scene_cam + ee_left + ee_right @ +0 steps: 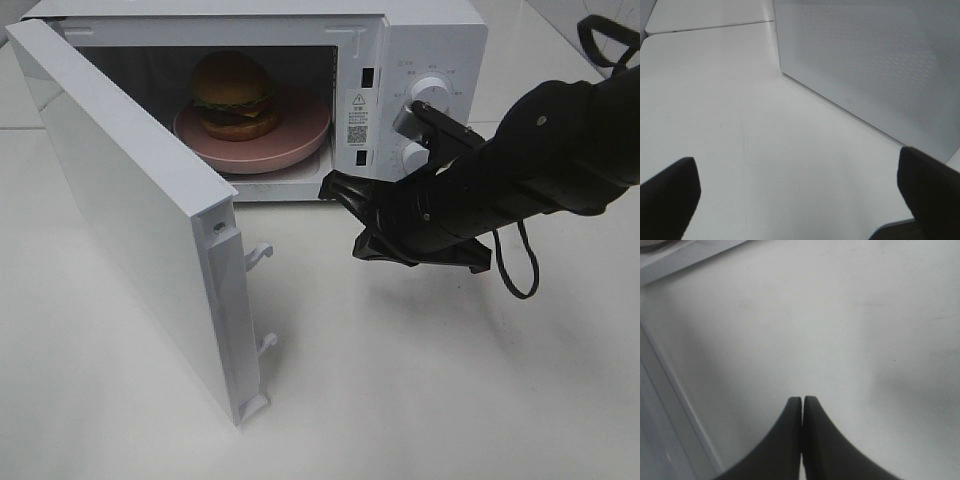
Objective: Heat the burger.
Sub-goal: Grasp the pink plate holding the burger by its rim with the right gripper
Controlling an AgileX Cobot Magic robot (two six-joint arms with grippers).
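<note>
The burger [233, 94], a glossy brown bun with lettuce and a dark patty, sits on a pink plate [300, 137] inside the open white microwave [430, 40]. In front of the microwave's control panel, low over the table, hangs my right gripper [352, 215], shut with nothing between its fingers; the right wrist view shows the closed gripper [802, 399] over bare table. My left gripper [800, 175] is open and empty beside the microwave door [880, 65]. It does not show in the exterior high view.
The microwave door [130, 200] swings far out to the left, its latch hooks [262, 255] facing the middle. Two knobs [428, 95] are on the control panel, behind the right arm. A black cable [520, 270] hangs under that arm. White table [420, 380] spreads in front.
</note>
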